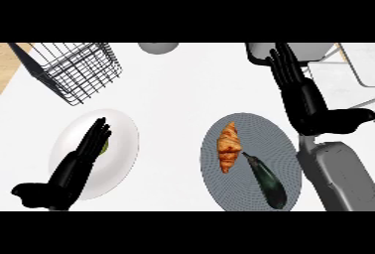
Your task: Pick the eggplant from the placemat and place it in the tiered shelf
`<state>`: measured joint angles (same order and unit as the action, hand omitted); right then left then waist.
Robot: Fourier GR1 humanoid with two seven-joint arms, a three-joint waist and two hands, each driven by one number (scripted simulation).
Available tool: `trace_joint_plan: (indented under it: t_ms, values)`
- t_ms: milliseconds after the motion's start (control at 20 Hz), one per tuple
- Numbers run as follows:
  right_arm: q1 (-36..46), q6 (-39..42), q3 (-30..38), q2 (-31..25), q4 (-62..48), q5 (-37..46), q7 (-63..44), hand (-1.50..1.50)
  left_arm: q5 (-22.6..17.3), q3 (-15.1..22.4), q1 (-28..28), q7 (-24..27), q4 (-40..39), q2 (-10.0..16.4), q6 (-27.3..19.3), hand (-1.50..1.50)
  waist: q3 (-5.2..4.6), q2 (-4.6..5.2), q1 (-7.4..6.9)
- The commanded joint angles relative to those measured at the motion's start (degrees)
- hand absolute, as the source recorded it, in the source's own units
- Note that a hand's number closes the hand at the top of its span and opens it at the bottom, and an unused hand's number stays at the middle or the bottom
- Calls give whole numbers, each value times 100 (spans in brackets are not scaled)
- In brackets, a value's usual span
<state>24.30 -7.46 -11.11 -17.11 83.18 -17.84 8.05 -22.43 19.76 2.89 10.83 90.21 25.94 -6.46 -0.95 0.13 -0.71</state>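
Wooden strip (10, 62): a pale brown band at the far upper left, beside the white counter (176, 99).
Wire basket (81, 69): dark wire, upper left, tilted in the view; nothing shows inside it.
White plate (121, 134): lower left, below the basket and apart from it. A small green thing (107, 147) lies on it, mostly hidden under the fingers, so I cannot tell what it is.
Left hand (73, 168): it lies over the white plate, fingers straight and close together and pointing toward the upper right, thumb out at the lower left. It has hold of nothing.
Grey round thing (157, 47): top centre, cut by the upper edge; I cannot tell what it is.
Placemat (216, 183): a grey round mat, lower centre-right, holding two things.
Croissant (229, 147): golden brown, on the mat's left half, lying lengthwise.
Eggplant (265, 181): dark and long, on the mat's right half just beside the croissant, its stem end toward the mat's middle and its body slanting to the lower right. No hand touches it.
Right hand (304, 94): upper right, above the mat, fingers straight and pointing up the frame, thumb out to the right, holding nothing.
Right forearm (341, 173): grey, at the mat's right edge.
Tiered shelf (341, 74): white and grey panels in the upper right corner, partly behind the right hand; nothing shows on them.
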Motion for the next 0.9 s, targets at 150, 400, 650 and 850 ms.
trace_joint_plan:
  t_ms: [150, 400, 650, 850]
  values:
    - [-274, 745, 111, -722, -761, -374, -1349, -150, 688, -59, -645, -367, -190, -109, -718, 0, 96, 14, 173]
    - [-745, 289, -118, -1624, -1461, 756, -1416, 150, 624, -193, -648, -420, -237, 103, -620, 0, -69, 191, 257]
    - [-1373, -1522, 391, -797, -2196, 1166, -387, -150, 750, -215, -1322, -903, -646, -115, -803, 0, 104, 35, 226]
    - [-1742, -983, 1046, -538, -2356, 458, 775, -150, 993, -125, -1669, -1214, -814, -385, -814, 0, 101, -3, 137]
